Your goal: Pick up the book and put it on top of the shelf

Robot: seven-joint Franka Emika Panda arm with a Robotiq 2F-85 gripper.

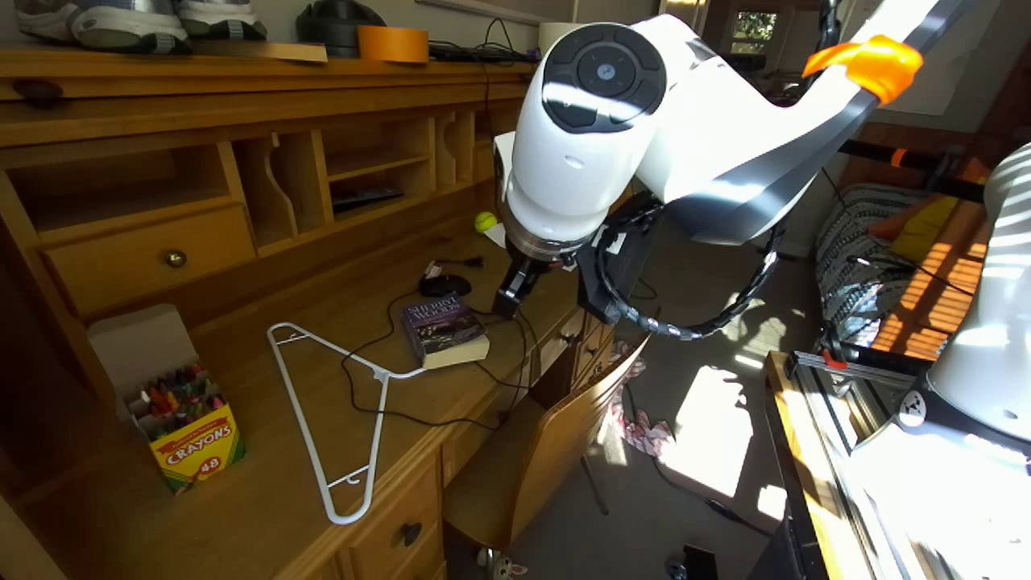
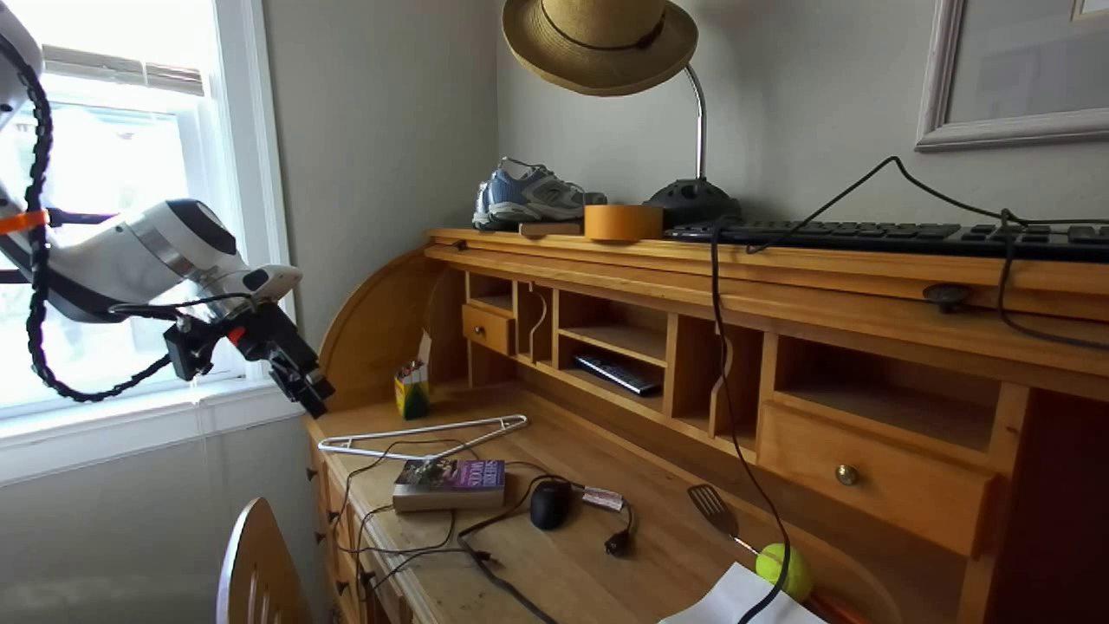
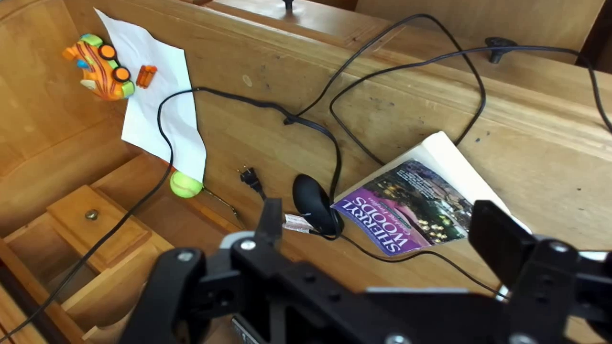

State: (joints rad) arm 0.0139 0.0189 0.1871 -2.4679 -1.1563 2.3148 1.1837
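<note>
Presently, the gripper (image 3: 380, 205) hangs above the desk (image 1: 250, 379), apart from the book (image 3: 406, 210), its two black fingers (image 3: 497, 224) spread wide. The book lies flat on the desk, cover up, the name SHERRYL WOODS legible; a black mouse (image 3: 311, 200) sits just beside it, dark cables (image 3: 338, 162) run close around it, and the hook of a white hanger (image 1: 376, 443) reaches its edge, though whether it passes underneath cannot be told. In both exterior views rises the shelf (image 2: 606, 269), a light-brown hutch with cubbyholes (image 2: 884, 394) and small drawers (image 2: 910, 494); its top board bears shoes (image 2: 528, 198), an orange roll (image 2: 624, 223), a lamp (image 2: 696, 204) under a straw hat (image 2: 598, 56), and a black keyboard (image 2: 866, 234). A crayon box (image 1: 197, 447), lid raised, stands upright on the desk, well apart from the book
</note>
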